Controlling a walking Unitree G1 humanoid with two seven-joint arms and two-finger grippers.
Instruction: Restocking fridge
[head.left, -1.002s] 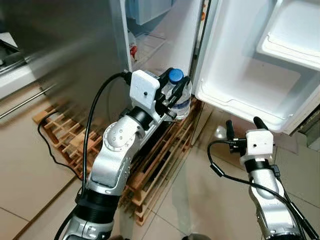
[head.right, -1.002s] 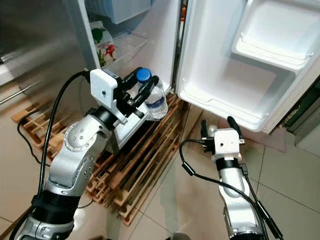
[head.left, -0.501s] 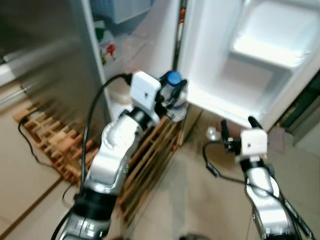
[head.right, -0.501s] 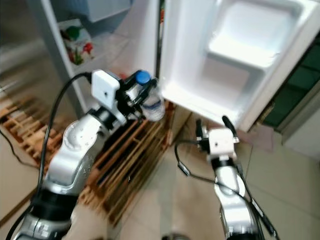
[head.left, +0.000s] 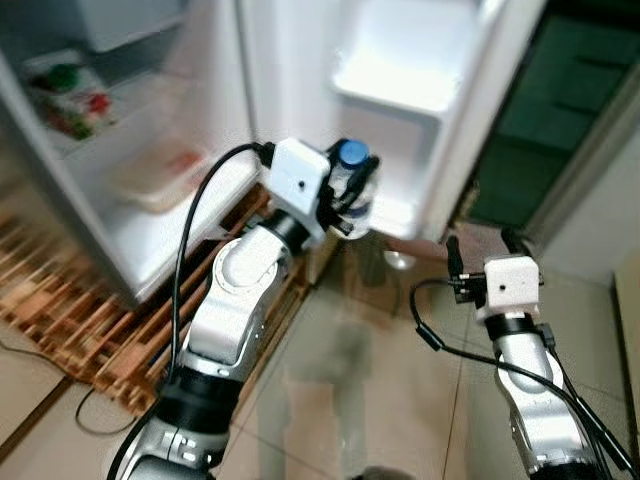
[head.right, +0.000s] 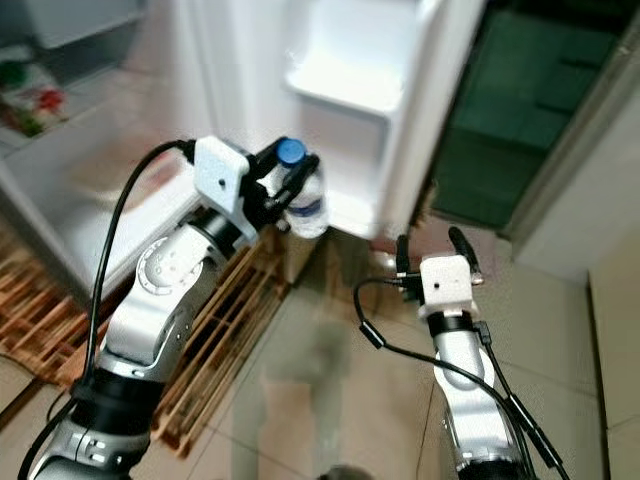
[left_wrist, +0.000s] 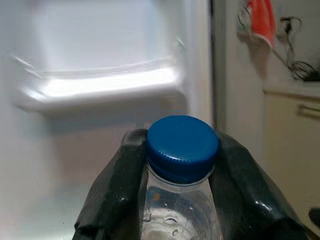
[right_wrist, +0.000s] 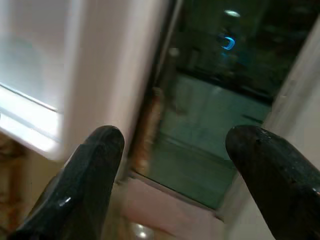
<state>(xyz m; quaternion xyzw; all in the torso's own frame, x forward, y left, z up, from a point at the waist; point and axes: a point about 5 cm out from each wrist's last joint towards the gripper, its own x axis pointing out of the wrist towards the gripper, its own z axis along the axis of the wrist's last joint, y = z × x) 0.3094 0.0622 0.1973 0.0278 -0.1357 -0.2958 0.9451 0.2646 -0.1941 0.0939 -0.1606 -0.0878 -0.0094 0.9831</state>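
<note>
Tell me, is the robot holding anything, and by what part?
The left gripper holds a water bottle by its neck, under the blue cap. The right gripper holds nothing.

Head views motion-blurred; fridge door (head.left: 400, 70) glares white; doorway (head.right: 520, 90) dim; floor (head.left: 330, 350) reflects softly.

You're seeing the fridge (head.left: 150, 170) shelves smeared by blur, their contents unreadable. The bottle (left_wrist: 180, 210) is running off the wrist view's edge, its sides covered by fingers (left_wrist: 112, 195).
</note>
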